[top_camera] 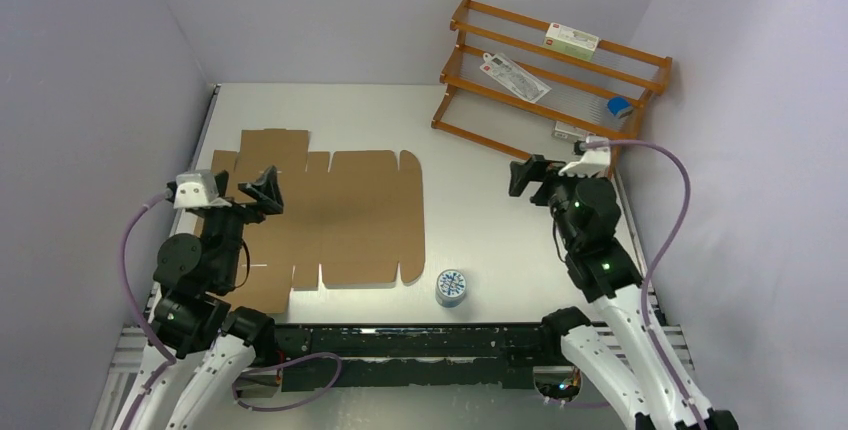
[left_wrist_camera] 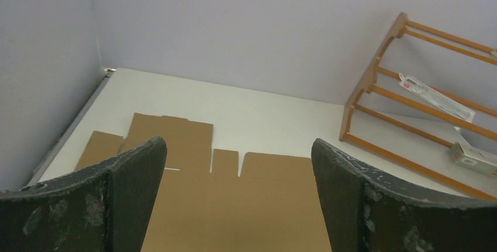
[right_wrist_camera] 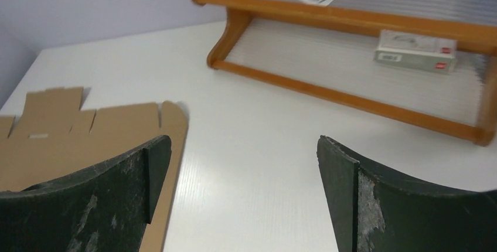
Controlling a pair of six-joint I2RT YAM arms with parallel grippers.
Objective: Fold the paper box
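Nothing is folded yet, as far as I can judge: the paper box (top_camera: 330, 215) lies as a flat, open sheet on the table (top_camera: 490, 220), well to the left of the wooden rack (right_wrist_camera: 351, 19) and nearer the arms than it, with its flaps and rounded tabs seemingly all down. The left hand (top_camera: 238, 190) hangs over the sheet's end farthest from the rack, fingers spread wide, holding nothing. The right hand (top_camera: 533, 175) hovers just in front of the rack, likewise spread and empty, clear of the sheet. All the work remains: raising walls, tucking flaps, closing the lid
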